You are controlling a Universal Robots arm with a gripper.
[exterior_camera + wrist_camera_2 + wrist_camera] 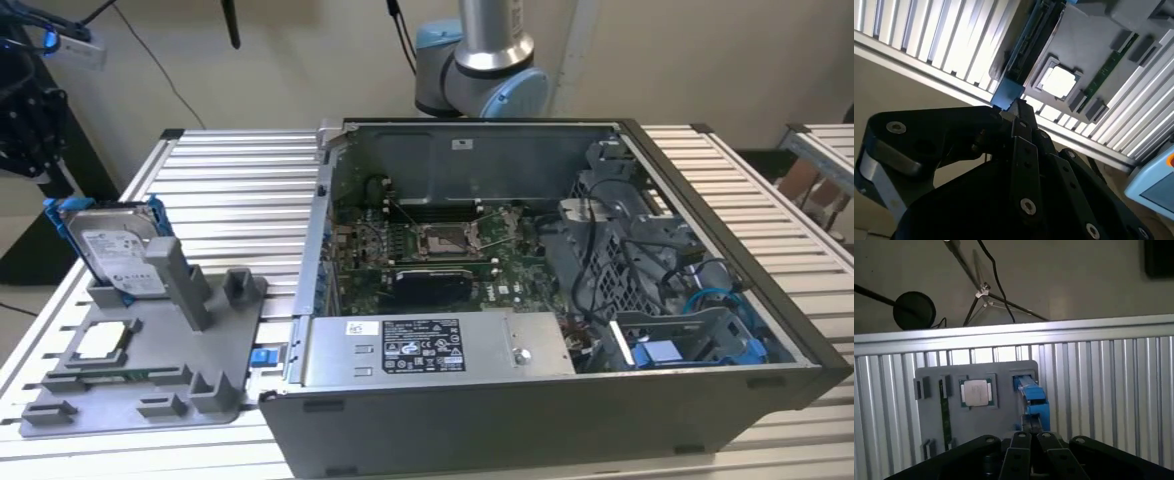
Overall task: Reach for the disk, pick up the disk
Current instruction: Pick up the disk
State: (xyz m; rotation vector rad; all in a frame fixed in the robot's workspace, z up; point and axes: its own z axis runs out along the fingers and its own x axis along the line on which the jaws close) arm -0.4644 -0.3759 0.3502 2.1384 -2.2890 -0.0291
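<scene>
One disk [118,250] stands on edge in the gray holder [150,388], top edge offered, so I hang the gripper [1031,433] over the holder, jaws pinched together.

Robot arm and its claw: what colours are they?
The arm is a shiny silver tube with light blue joint caps. The gripper is black, built of jointed bars dotted with round silver screws.

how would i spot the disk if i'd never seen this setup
On the slatted table, to the exterior view's left of the open computer case, sits a gray holder. The disk stands on edge at its far end: silver, white-labelled, blue-framed, unlike the small square chip lying flat nearby.
</scene>
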